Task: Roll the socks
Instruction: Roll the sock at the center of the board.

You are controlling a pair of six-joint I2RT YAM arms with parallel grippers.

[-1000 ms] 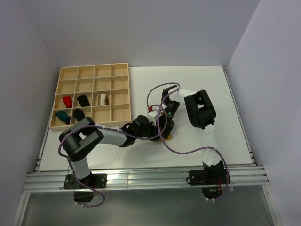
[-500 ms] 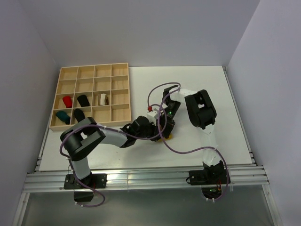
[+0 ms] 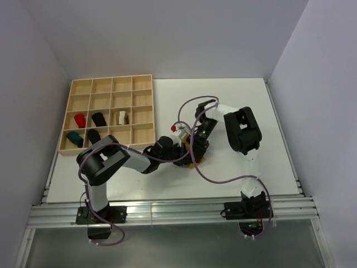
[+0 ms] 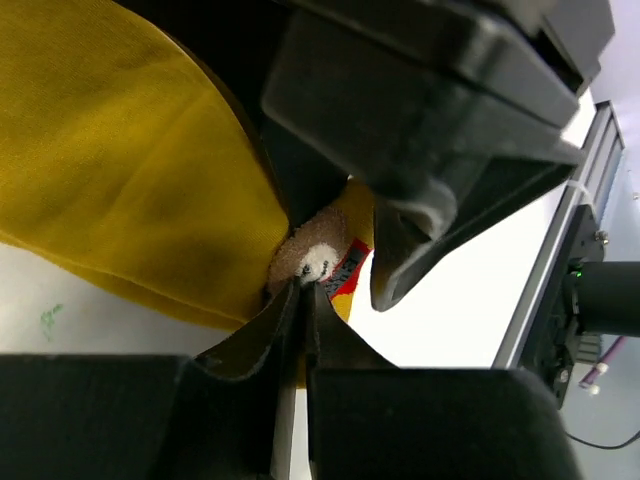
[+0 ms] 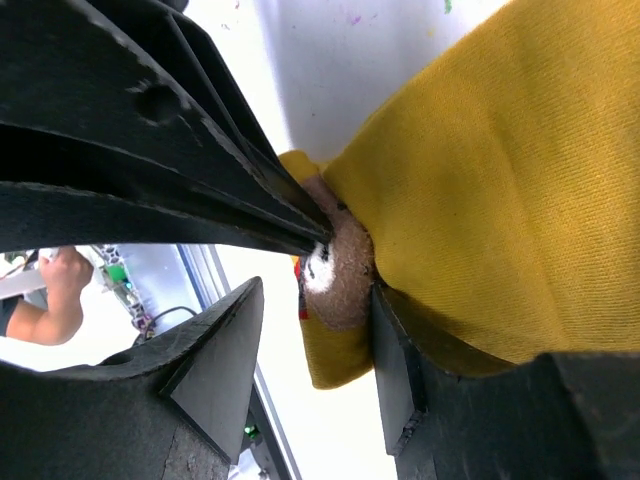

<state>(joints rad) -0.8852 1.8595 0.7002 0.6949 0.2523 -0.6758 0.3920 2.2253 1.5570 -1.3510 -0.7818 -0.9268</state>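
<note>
— Well, where's the mustard sock (image 4: 130, 180)?
— On the desk (image 3: 268, 111). From above it is mostly buried under both wrists, with only a yellow sliver showing. The left hand (image 4: 300, 292) pinches its tip, jaws nearly together. The right hand (image 5: 315, 300) stands part open around that same tip.
</note>
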